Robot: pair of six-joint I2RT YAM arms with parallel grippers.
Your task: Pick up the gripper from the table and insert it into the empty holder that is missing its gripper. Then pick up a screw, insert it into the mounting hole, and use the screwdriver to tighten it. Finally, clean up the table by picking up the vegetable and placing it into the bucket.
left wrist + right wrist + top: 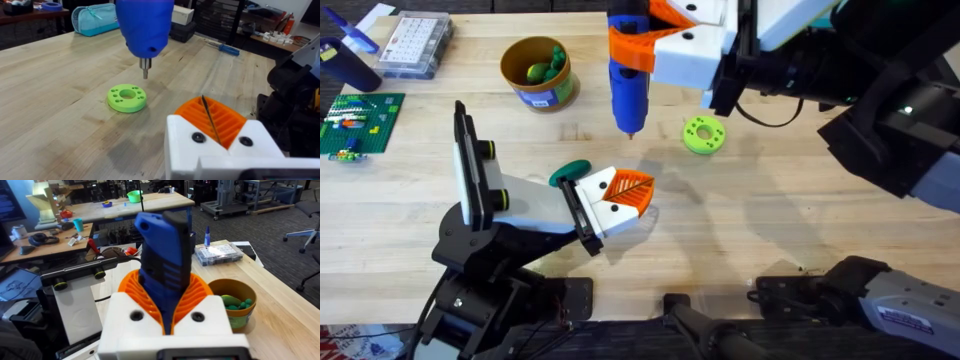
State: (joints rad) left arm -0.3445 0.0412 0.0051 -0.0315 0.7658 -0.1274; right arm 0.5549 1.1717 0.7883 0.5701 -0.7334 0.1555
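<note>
My right gripper (642,48) (167,315) is shut on a blue pen-shaped tool (628,90) (145,25) (165,255), held upright with its metal bit pointing down above the table (770,210). The bit hangs just left of a lime-green ring with holes (703,134) (127,97). My left gripper (632,192) (212,120) sits low near the middle of the table, its orange pads shut with nothing between them. A dark green rounded thing (570,172) lies just behind it. The bucket (537,72) (235,300) stands at the back left with green vegetables inside. The screwdriver is the blue tool in my right gripper.
A clear compartment box (415,45) (219,255) lies at the back left. A green brick plate (358,122) sits at the left edge, with a dark blue thing (345,55) behind it. The right arm's dark body (890,120) spans the back right.
</note>
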